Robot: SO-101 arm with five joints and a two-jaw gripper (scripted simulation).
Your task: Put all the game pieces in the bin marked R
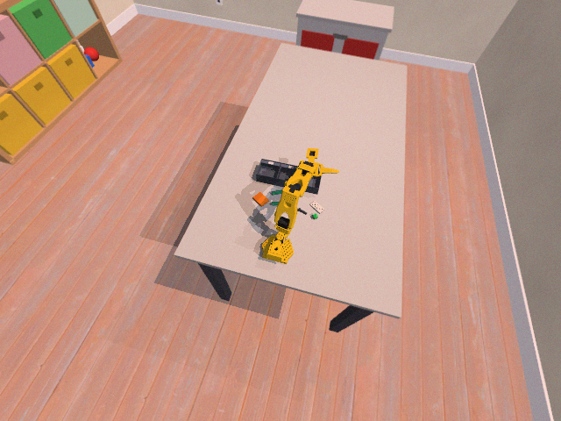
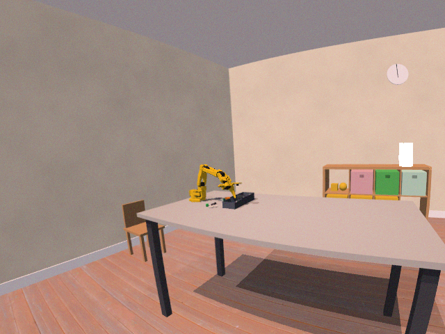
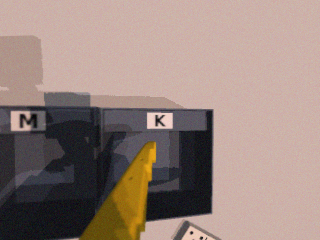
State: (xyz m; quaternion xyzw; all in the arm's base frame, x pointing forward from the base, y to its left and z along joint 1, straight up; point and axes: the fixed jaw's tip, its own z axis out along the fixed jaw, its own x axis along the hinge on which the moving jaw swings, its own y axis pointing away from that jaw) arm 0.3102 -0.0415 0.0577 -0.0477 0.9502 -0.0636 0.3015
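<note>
A row of dark bins (image 1: 267, 181) (image 2: 229, 204) stands on the table. The wrist view shows the bin marked M (image 3: 80, 116) and the bin marked K (image 3: 195, 120); the R label is not readable. A white domino with black dots (image 1: 316, 207) (image 3: 199, 235) lies in front of the K end. A small green piece (image 1: 314, 216) (image 2: 207, 205) and a small dark piece (image 1: 301, 210) lie near it. My gripper (image 1: 324, 172) (image 2: 237, 190) is open and empty at the K bin, one finger pointing down over it. The arm hides part of the row.
An orange block (image 1: 260, 198) lies left of the arm, in front of the bins. Two green things (image 1: 276, 192) (image 1: 274, 203) lie between it and the arm, partly hidden. The arm's base (image 1: 277, 249) stands near the table's short edge.
</note>
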